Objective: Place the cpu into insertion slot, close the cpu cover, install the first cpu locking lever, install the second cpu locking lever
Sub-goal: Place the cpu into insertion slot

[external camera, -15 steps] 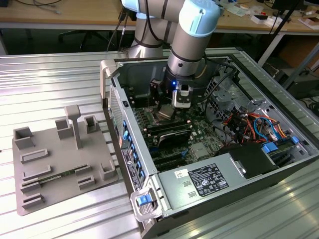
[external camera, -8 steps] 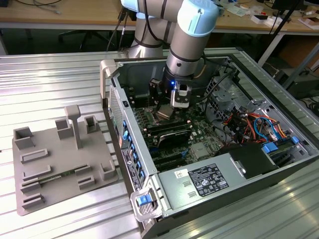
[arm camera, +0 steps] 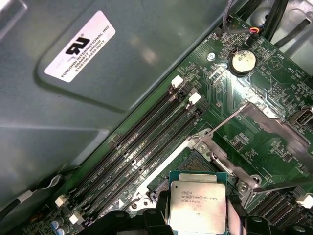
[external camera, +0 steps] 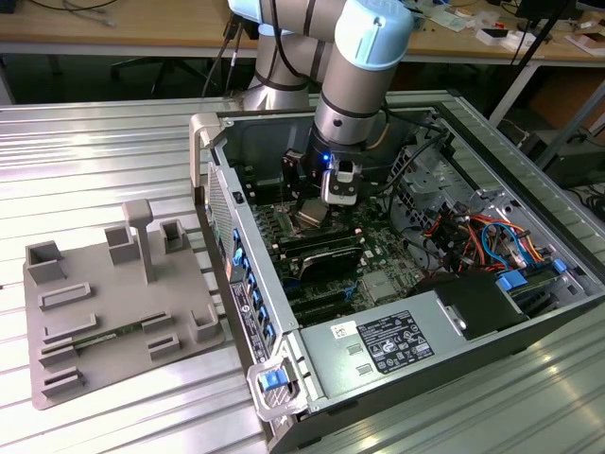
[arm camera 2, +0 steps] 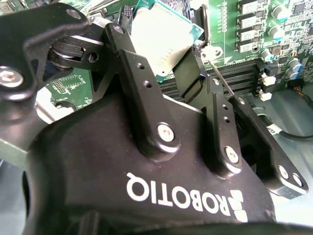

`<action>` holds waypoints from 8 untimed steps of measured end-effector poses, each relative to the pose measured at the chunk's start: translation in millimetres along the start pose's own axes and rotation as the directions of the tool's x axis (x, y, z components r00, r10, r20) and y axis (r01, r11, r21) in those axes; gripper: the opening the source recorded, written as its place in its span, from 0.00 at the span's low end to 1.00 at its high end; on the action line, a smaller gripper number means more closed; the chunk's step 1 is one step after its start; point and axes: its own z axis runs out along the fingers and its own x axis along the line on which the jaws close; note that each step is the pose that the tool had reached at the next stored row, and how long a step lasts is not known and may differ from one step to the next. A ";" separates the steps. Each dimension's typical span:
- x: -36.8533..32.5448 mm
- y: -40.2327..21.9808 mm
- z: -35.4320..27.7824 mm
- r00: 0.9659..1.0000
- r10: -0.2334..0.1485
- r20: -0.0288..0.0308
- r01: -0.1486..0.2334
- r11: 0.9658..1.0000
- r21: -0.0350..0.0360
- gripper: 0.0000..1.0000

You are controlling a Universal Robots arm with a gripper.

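Note:
My gripper (external camera: 313, 208) is inside the open computer case, shut on the cpu (external camera: 310, 215). In both wrist views the cpu (arm camera: 198, 206) (arm camera 2: 159, 41), a flat square chip with a silvery top and green edge, sits between the black fingers (arm camera 2: 139, 73). It hangs just above the insertion slot (arm camera: 194, 162), a dark square recess in the green board. The cpu cover (arm camera: 261, 128), a thin silver frame, is swung open on the far side of the slot. Two thin wire levers (arm camera: 226, 120) (arm camera: 281, 185) stand raised beside it.
Long black memory slots (arm camera: 142, 147) run alongside the socket, with a coin battery (arm camera: 243, 61) further off. The case wall (external camera: 241, 274), a power supply (external camera: 388, 345) and cable bundles (external camera: 477, 236) surround the work area. A grey fixture tray (external camera: 104, 303) lies at the exterior view's left.

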 end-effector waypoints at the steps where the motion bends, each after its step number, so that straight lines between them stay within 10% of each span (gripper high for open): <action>1: 0.0 0.0 0.0 1.000 0.002 0.000 -0.002 1.000 0.000 0.55; 8: 0.1 -0.2 0.3 1.000 0.016 0.001 -0.016 1.000 0.000 0.55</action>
